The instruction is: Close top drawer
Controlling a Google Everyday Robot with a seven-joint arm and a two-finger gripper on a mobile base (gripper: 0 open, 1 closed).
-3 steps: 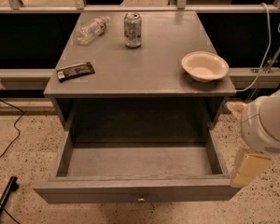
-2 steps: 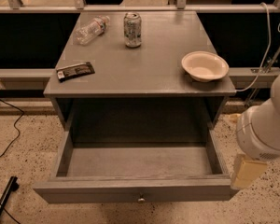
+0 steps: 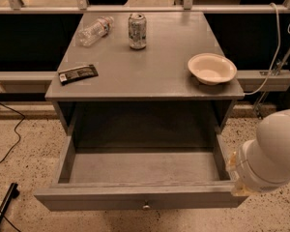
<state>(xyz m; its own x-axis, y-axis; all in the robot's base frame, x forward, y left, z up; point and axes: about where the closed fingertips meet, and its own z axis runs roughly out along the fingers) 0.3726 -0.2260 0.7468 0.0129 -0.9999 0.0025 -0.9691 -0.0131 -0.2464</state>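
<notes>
- Camera view, looking down on grey painted wooden table (image 3: 150,79) with flat matte top.
- Shows top drawer (image 3: 135,197) pulled well out under the table top: wide, shallow, flat front panel, small round silver knob (image 3: 146,206) at centre.
- Finds on top: clear plastic bottle (image 3: 93,31) lying on its side, upright metal can (image 3: 137,31), flat dark wrapper (image 3: 78,74) near left edge, round cream bowl (image 3: 212,68) near right edge.
- Puts gripper (image 3: 234,180) at drawer's right front corner, mostly hidden behind rounded white arm housing (image 3: 273,151); cannot tell whether spread or pressed together.

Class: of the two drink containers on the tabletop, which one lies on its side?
The clear bottle, at the back left; the can beside it stands upright. The pincer is at the right front corner of the open drawer.
</notes>
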